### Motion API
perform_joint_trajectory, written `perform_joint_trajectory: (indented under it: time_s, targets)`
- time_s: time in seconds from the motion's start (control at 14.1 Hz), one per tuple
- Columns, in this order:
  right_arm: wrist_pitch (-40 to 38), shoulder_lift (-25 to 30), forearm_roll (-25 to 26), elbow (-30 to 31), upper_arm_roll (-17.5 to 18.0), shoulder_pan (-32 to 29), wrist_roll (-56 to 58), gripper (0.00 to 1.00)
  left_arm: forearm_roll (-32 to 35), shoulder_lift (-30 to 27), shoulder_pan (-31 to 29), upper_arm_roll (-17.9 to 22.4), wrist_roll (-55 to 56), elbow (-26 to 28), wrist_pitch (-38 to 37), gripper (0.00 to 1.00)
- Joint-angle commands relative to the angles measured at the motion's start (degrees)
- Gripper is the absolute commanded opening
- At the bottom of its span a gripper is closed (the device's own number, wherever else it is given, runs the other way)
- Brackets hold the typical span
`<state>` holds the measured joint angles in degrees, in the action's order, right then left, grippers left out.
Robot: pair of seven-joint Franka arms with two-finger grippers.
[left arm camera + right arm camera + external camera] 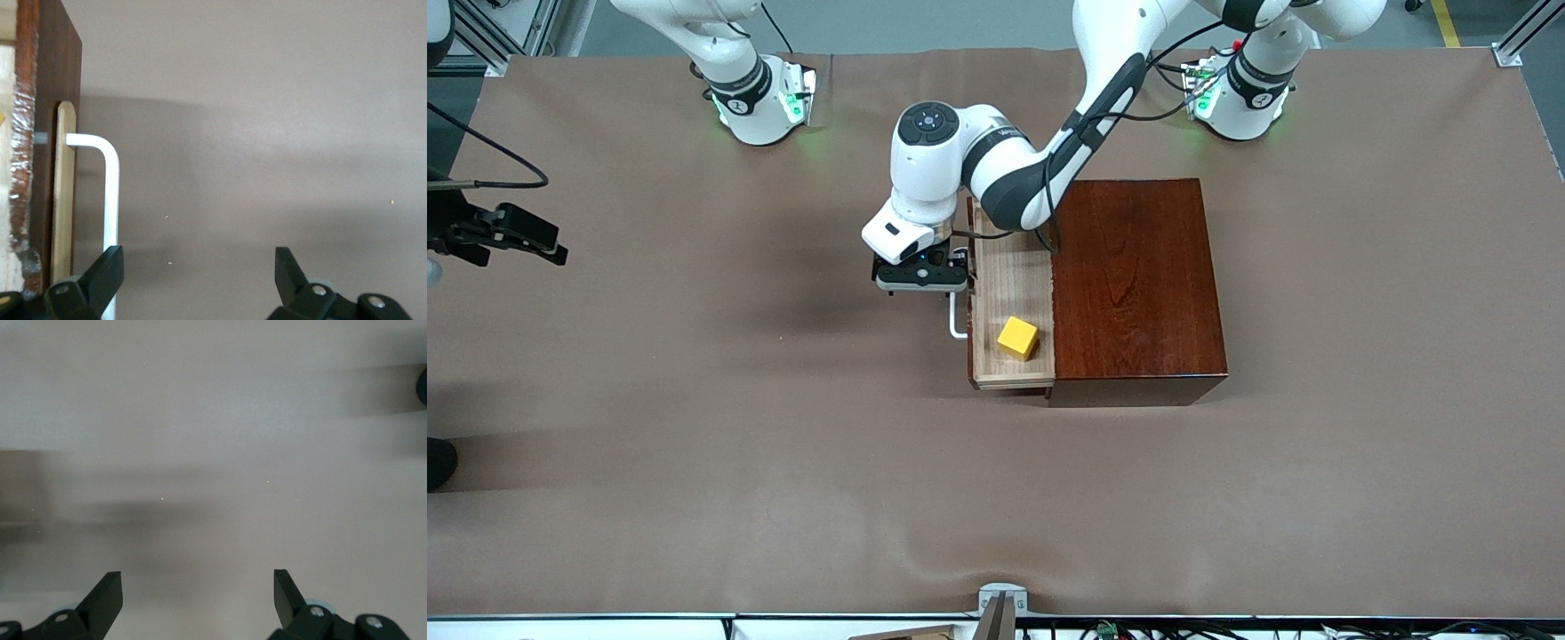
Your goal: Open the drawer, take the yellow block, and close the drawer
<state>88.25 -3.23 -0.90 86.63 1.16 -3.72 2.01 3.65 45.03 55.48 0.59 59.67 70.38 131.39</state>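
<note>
The wooden box (1136, 289) serves as the landmark: a glossy dark reddish-brown box standing on the brown table cover (694, 444), toward the left arm's end of the middle of the table.

Nearest to the front camera of the things at the box is the yellow block (1017, 338). It lies inside the drawer (1009, 293), on the pale wood floor, in the part of the drawer nearer to the front camera, just beside the box's dark top edge, and it touches no gripper.

The drawer stands pulled out of the box toward the right arm's end of the table, with its pale interior showing. On its front sits the white handle (955, 322), a U-shaped bar standing off the drawer's front panel.

Farther from the camera, just in front of the drawer, the left gripper (921, 274) is over the table cover by the handle. In the left wrist view the left gripper (197, 280) has its fingers spread wide with nothing between them; one fingertip (107, 270) sits right at the handle (110, 200), while the other stands well clear over the bare cover. Whether that fingertip touches the bar is hard to tell.

The right gripper (197, 600) waits well apart from the box, at the right arm's end of the table. Its fingers are spread fully and it holds nothing; only the bare cover lies under it.
</note>
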Motion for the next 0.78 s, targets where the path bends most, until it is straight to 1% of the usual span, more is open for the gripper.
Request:
perform_joint_trajectory:
  time_s: [0.0, 0.28, 0.43, 0.57, 0.71]
  targets:
    - [-0.1, 1.0, 0.0, 0.5, 0.2, -0.2, -0.1, 1.0, -0.7, -0.1, -0.1, 0.3, 0.4, -1.3, 0.4, 1.0]
    - [-0.1, 1.0, 0.0, 0.5, 0.2, -0.2, -0.1, 1.0, -0.8, -3.8, -1.8, 0.4, 1.8, -1.2, 0.3, 1.0]
    - [0.1, 1.0, 0.0, 0.4, 0.2, -0.3, -0.1, 1.0, -1.2, -6.7, -3.5, 0.5, 2.3, -0.9, 0.2, 1.0]
    - [0.3, 1.0, 0.0, 0.4, 0.2, -0.1, -0.1, 1.0, -2.8, -9.1, -6.2, 0.5, 2.3, -0.9, -1.7, 1.0]
    - [0.3, 0.9, -0.1, 0.4, 0.3, -0.1, -0.1, 1.0, -2.9, -11.1, -8.7, 0.5, 2.2, -0.9, -3.2, 1.0]
